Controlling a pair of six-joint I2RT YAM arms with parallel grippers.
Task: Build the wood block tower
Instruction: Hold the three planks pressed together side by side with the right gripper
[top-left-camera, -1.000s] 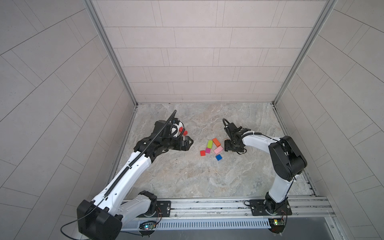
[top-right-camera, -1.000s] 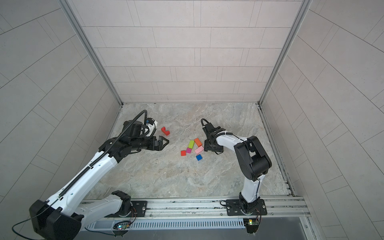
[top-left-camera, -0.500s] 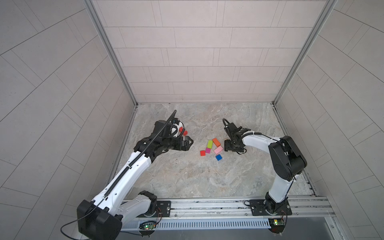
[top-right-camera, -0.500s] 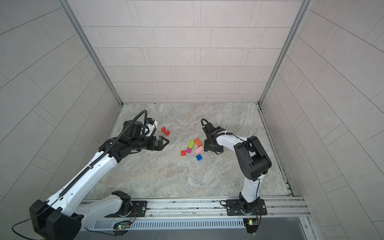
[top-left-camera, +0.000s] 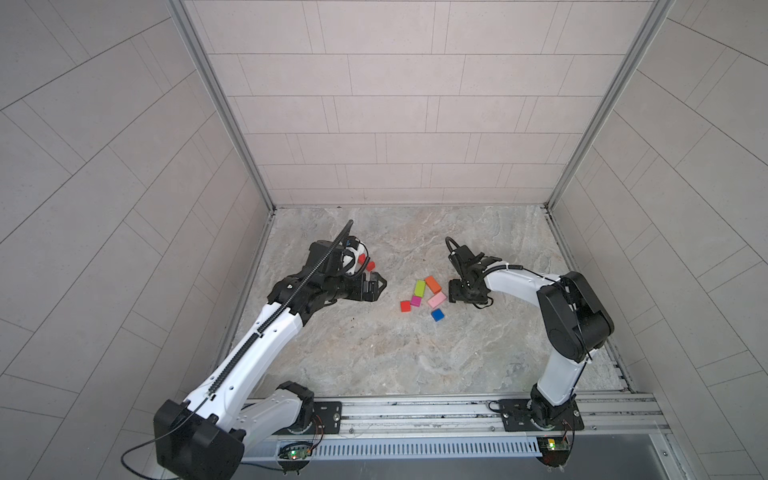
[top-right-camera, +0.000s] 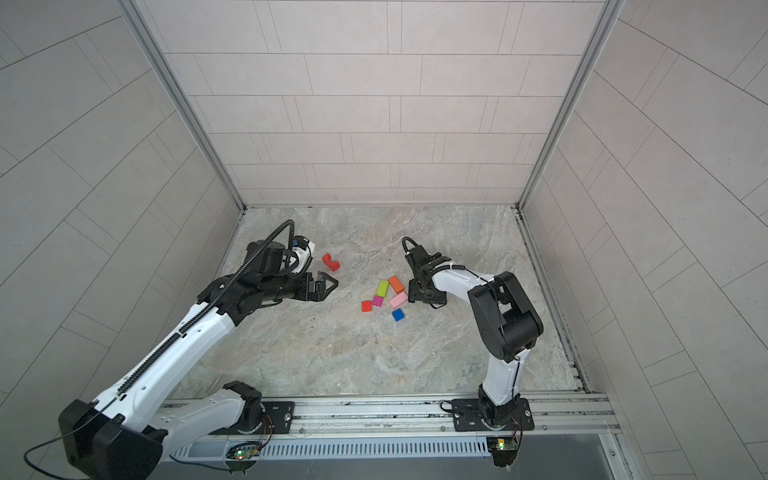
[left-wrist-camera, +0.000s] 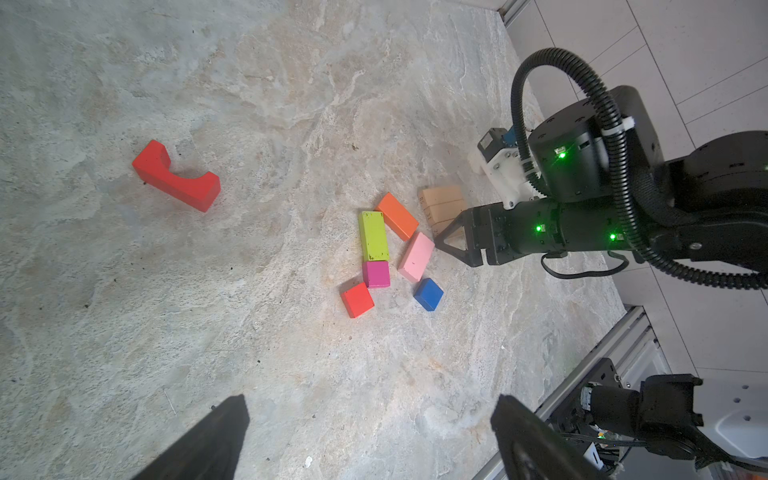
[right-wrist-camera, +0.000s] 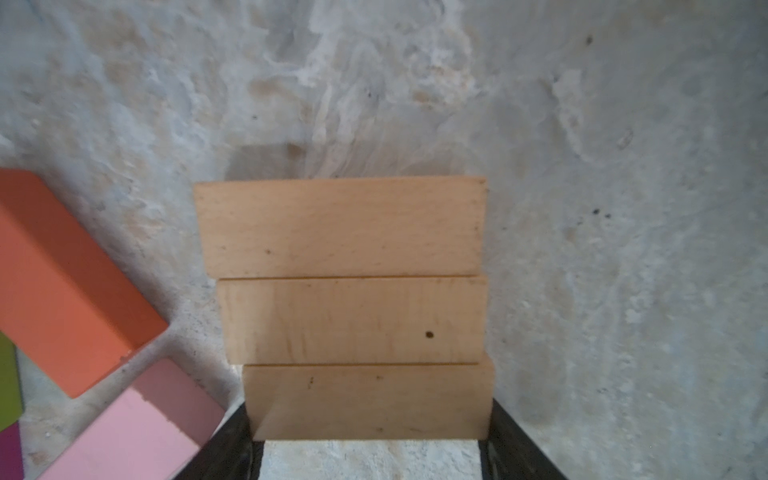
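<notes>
Right pincer is clamping the nearest tan bar by its ends, two more lying just beyond, coloured blocks beside; left pincer is gaping empty. Wood's looking light, rigid, smooth

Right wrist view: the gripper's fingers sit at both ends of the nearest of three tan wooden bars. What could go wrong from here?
1. The right gripper appears to hold the nearest tan wooden bar only at its fingertips, so it may slip or pivot when lifted.
2. That bar lies against the middle tan wooden bar, which may get dragged.
3. The pink oblong block lies close beside one finger and may be nudged.
</notes>
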